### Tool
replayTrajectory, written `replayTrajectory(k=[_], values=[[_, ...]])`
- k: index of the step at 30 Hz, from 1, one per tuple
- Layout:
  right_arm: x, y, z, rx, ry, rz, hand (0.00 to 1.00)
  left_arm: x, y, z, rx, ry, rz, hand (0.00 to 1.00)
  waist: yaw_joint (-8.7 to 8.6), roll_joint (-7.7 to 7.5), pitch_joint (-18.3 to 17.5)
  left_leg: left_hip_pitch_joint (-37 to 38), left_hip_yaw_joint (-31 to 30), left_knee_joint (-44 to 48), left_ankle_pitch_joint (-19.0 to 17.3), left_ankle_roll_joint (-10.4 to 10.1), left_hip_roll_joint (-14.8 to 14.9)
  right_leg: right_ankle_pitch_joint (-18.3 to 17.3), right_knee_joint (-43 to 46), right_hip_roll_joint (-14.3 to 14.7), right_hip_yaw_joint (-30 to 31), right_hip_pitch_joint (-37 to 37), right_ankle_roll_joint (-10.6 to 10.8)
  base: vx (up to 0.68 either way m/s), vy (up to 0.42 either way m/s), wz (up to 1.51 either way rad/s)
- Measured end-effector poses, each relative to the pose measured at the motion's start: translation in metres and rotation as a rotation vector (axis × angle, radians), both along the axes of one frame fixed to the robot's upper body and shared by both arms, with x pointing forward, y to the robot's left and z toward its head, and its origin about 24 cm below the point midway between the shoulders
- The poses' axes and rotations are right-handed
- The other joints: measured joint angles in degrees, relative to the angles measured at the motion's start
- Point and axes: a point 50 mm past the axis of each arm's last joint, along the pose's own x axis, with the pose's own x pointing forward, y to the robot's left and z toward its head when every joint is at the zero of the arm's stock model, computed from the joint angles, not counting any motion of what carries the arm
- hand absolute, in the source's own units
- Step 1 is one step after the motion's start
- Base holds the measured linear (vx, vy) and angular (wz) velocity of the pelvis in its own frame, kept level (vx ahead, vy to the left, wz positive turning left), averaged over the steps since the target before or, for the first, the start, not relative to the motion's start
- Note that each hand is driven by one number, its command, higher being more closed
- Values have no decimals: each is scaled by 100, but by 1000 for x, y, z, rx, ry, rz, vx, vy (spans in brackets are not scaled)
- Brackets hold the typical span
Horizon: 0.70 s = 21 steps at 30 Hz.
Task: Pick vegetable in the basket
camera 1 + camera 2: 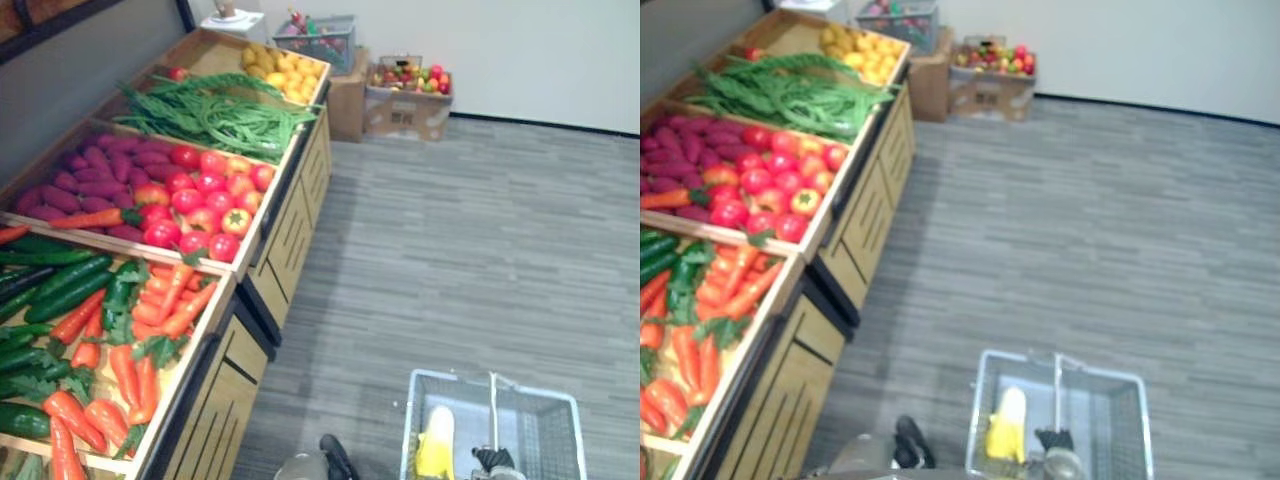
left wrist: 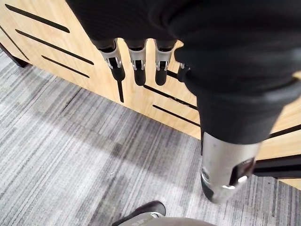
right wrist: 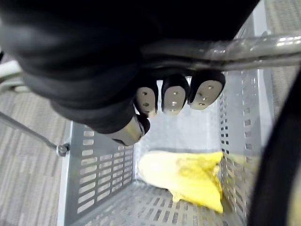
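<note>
While our right hand [image 3: 171, 96] clenches round the metal handle [image 3: 235, 47] of the grey shopping basket [image 1: 560, 425], a pale yellow leafy vegetable [image 1: 436, 445] lies on the basket's bottom, to the left of the handle and close against the left wall. Our left hand [image 2: 141, 66] hangs beside the slotted front of the wooden produce stand [image 1: 290, 240] — fingers straight and released, grasping nothing. On the stand we see carrots [image 1: 150, 320] and cucumbers [image 1: 60, 285] in the nearest bin, tomatoes [image 1: 205, 195] and purple sweet potatoes [image 1: 95, 170] in the next, green beans [image 1: 220, 110] beyond. The basket sits over grey striped carpet [image 1: 480, 250], apart from the stand — a cardboard box [image 1: 405, 110] of mixed fruit stands by the far wall.
</note>
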Motion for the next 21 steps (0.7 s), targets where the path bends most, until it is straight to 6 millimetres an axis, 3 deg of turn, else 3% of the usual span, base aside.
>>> replayTrajectory(k=[1,2,3,5,6,7,8,10,13,14,16,17,18,19,21], values=[[5,-1,2,-7,-18,3,100,1,-3,0,-5,1,-14,0,-2,8,-31,63,-120,-92,-3,-6,-45,187,822,-61,207,-335,307,165,133,64],[9,0,3,-6,-37,7,100,5,1,1,10,-9,-40,0,-20,-78,-32,218,-400,-213,-1,-8,-187,615,2232,-81,521,-867,731,208,152,85],[8,1,3,-3,-36,5,100,6,2,2,14,-11,-47,0,-31,-94,-24,298,-556,-273,0,-5,-270,659,2683,-93,516,-993,777,260,107,116],[5,2,2,-1,-28,4,100,7,3,2,22,-6,-72,0,-45,-161,-16,592,-978,-425,3,-10,-450,489,3516,-65,370,-1243,546,227,46,113],[5,1,2,-1,-30,-2,100,7,3,2,25,0,-75,0,-49,-133,-19,767,-1265,-547,-6,5,-532,241,3635,-60,199,-1399,136,232,14,131],[4,0,3,-5,-37,-15,100,8,1,2,27,1,-76,0,-89,-89,-34,840,-1566,-640,1,-6,-584,-97,3427,-85,50,-1601,-187,226,-2,136],[5,-1,3,-7,-47,-28,100,8,1,2,28,0,-75,0,-120,-68,-15,892,-1702,-677,6,-16,-602,-280,3211,-127,-12,-1681,-233,221,-31,137],[5,-6,5,-18,-63,-60,100,9,-1,2,26,-1,-72,0,-153,-29,5,1001,-2241,-705,-7,-45,-617,-449,1771,-71,250,-1838,-267,254,-77,132],[5,-6,5,-14,-68,-79,100,8,-1,2,25,-1,-62,0,-151,-19,10,1108,-2836,-746,-62,-142,-549,-331,-159,215,1099,-1867,-164,290,-178,106],[5,-6,5,-12,-69,-85,100,7,-2,1,22,0,-53,0,-147,-2,13,1132,-2943,-732,-95,-197,-505,-291,-440,265,1186,-1865,-130,333,-263,78],[4,0,4,6,-71,-102,100,5,-2,1,20,0,-24,0,-141,15,32,1201,-3259,-568,-270,-449,-295,132,-1250,480,1309,-1853,-143,385,-361,74],[3,4,2,20,-67,-107,100,4,0,1,25,-3,-6,0,-140,-53,48,1205,-3468,-427,-415,-631,-225,376,-1606,585,1452,-1811,-148,348,-379,82],[0,7,1,27,-63,-111,100,5,2,2,30,-7,4,0,-150,-125,58,1216,-3606,-357,-501,-715,-227,425,-1739,599,1596,-1744,-130,358,-437,111],[-7,9,-2,41,-48,-138,100,5,7,3,40,-12,26,0,-161,-300,64,1269,-3915,-271,-658,-881,-263,907,-1648,569,1761,-1645,-36,382,-473,131],[-13,-2,-1,26,-49,-209,100,7,0,2,22,-26,53,0,-160,-87,59,1306,-4045,-283,-630,-992,66,489,-1083,738,1280,-1662,-201,386,-434,130]])
